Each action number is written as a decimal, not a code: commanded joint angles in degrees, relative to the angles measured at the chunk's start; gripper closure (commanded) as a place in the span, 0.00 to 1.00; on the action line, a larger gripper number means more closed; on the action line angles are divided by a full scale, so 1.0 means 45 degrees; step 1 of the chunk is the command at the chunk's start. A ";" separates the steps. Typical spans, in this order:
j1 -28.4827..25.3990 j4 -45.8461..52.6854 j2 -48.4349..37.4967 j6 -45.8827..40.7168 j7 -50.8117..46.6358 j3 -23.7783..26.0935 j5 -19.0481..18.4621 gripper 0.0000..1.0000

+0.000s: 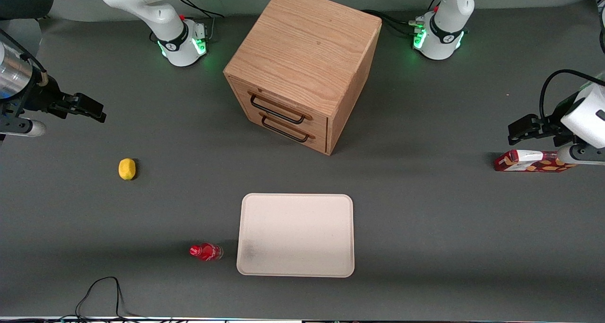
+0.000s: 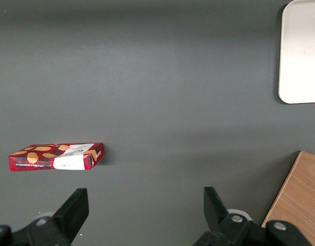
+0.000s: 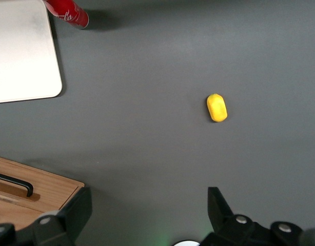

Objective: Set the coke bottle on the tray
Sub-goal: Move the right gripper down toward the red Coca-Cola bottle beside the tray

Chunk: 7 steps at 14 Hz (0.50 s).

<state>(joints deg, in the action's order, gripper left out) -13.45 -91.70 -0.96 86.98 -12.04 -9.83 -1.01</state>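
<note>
Coke bottle (image 1: 205, 251) lies on its side on the tabletop (image 1: 425, 219), close to the edge nearest the front camera, with its red cap pointing toward the working arm's end. It sits just beside the tray (image 1: 296, 234), close to the tray's corner but not on it. From my wrist camera I see only part of the bottle (image 3: 67, 14), its red label carrying white script I cannot read, next to the tray's (image 3: 24, 56) rounded corner.

My pincer (image 1: 87, 107) hangs above the tabletop at the working arm's end, well apart from the bottle and farther from the front camera than the lemon (image 1: 126, 169). The pincer points nearly straight down at the tabletop. In the wrist view the two black fingers (image 3: 219, 205) stand wide apart with nothing between them, and the lemon (image 3: 216, 107) lies on the bare surface below.

A wooden drawer cabinet (image 1: 302, 67) with two dark handles stands mid-tabletop, farther from the front camera than the tray. A red-and-white carton (image 1: 531, 161) lies flat toward the parked arm's end; its print is too small to read.
</note>
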 commanded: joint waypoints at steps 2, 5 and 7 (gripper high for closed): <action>0.0215 0.0201 0.0057 -0.0384 -0.0313 0.0211 -0.0050 0.00; 0.0234 0.0920 0.0659 -0.0346 -0.0429 0.0211 0.0397 0.00; 0.0254 0.2225 0.1711 -0.0384 -0.1111 0.0211 0.0984 0.00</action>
<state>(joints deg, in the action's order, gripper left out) -13.19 -89.51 0.93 86.66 -13.89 -9.59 0.99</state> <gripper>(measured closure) 0.000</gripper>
